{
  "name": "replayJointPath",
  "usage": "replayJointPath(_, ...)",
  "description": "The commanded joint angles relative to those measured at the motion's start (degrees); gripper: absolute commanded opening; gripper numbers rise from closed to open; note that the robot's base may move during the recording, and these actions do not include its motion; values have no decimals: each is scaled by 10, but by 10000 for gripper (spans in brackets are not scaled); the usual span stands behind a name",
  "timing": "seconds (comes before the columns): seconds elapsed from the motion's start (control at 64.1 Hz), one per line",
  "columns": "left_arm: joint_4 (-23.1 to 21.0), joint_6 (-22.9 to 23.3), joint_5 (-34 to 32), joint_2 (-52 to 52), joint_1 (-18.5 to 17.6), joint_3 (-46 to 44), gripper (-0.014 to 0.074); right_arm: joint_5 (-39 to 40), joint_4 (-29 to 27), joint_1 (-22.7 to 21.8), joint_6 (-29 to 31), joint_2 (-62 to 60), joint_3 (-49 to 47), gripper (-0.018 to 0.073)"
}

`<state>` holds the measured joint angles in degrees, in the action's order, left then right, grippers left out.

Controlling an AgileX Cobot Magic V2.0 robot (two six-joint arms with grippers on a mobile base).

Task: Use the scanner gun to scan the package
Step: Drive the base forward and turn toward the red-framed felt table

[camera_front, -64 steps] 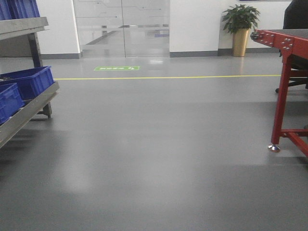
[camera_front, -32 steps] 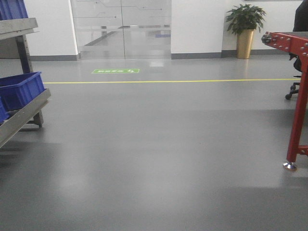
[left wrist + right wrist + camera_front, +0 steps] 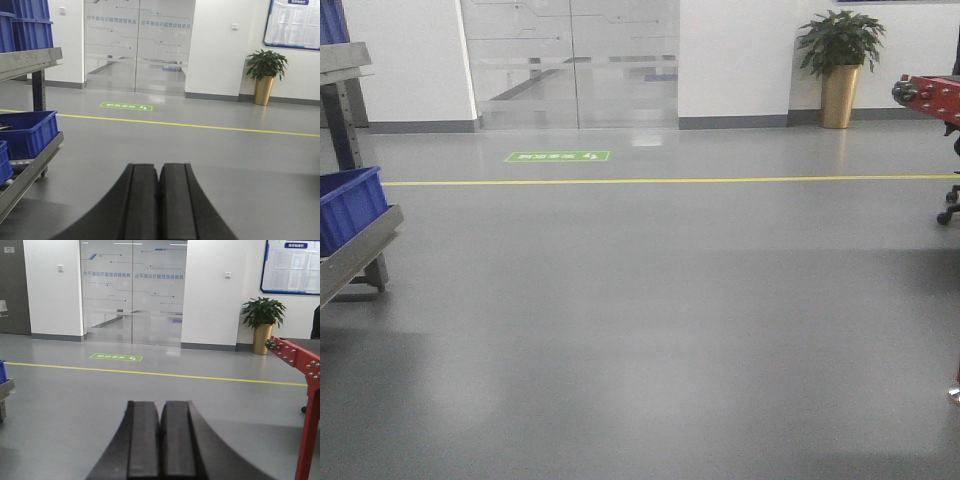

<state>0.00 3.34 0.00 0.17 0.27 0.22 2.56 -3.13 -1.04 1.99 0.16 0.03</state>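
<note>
No package and no scanner gun show in any view. My left gripper (image 3: 159, 167) is shut and empty, its black jaws pressed together, pointing out over the grey floor. My right gripper (image 3: 160, 405) is also shut and empty, held level over the floor. Neither gripper shows in the front view.
A metal rack (image 3: 360, 255) with blue bins (image 3: 348, 205) stands at the left; it also shows in the left wrist view (image 3: 30, 160). A red conveyor frame (image 3: 300, 360) stands at the right, its end in the front view (image 3: 930, 95). Ahead are a yellow floor line (image 3: 670, 180), glass doors (image 3: 570, 60) and a potted plant (image 3: 840, 60).
The front view has moved forward: the rack and the red frame have slid outward toward the frame edges, and the doors and plant look nearer.
</note>
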Motion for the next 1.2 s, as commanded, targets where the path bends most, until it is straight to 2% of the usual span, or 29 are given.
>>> replayJointPath(0.0,3,3,-10,-2,0,-2,-111,13,0,1,1,-2,0,-168)
replayJointPath(1.185,3,3,-10,-2,0,-2,-111,13,0,1,1,-2,0,-168)
